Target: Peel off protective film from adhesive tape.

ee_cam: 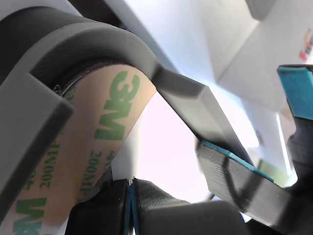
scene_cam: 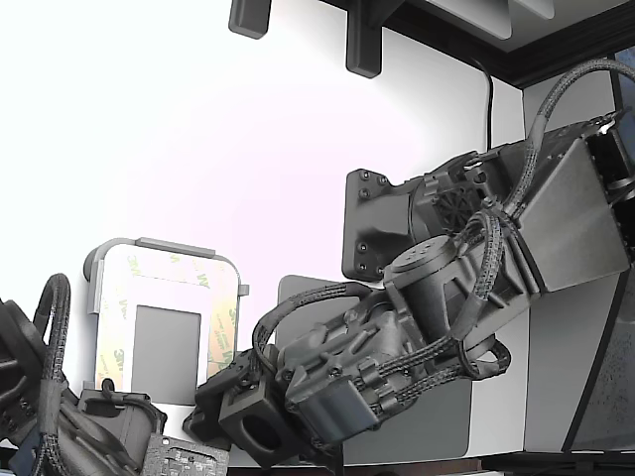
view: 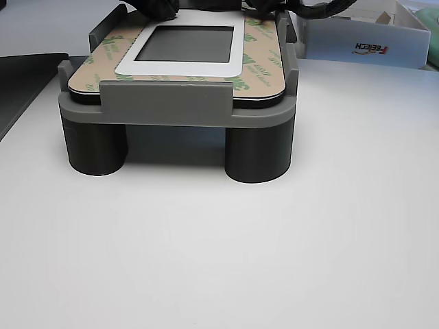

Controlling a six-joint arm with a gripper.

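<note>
Exterior view, left to right.

- One second arm [scene_cam: 40, 397], lower left corner, partly cut off by the frame edge.
- One grey tray [scene_cam: 99, 260], left of centre, lower half. It carries one border of protective film [scene_cam: 218, 317], cream with pale green 3M print, framing one dark grey square panel [scene_cam: 166, 339]. The adhesive tape itself cannot be made out under the film.
- One gripper [scene_cam: 230, 397], bottom centre, at the tray's near right corner; in this view its fingers are hidden behind its own body.
- One dark grey mat [scene_cam: 427, 421], lower centre, mostly covered by the arm.
- One arm body with braided cables [scene_cam: 466, 288], centre right.

Wrist view: one blue-padded finger [ee_cam: 234, 181] stands against the opposite blue pad [ee_cam: 296, 88] at bottom centre, so the jaws are closed.

Other view: one white box [view: 363, 41], upper right, behind the tray, which stands on two visible round legs [view: 259, 154].
</note>
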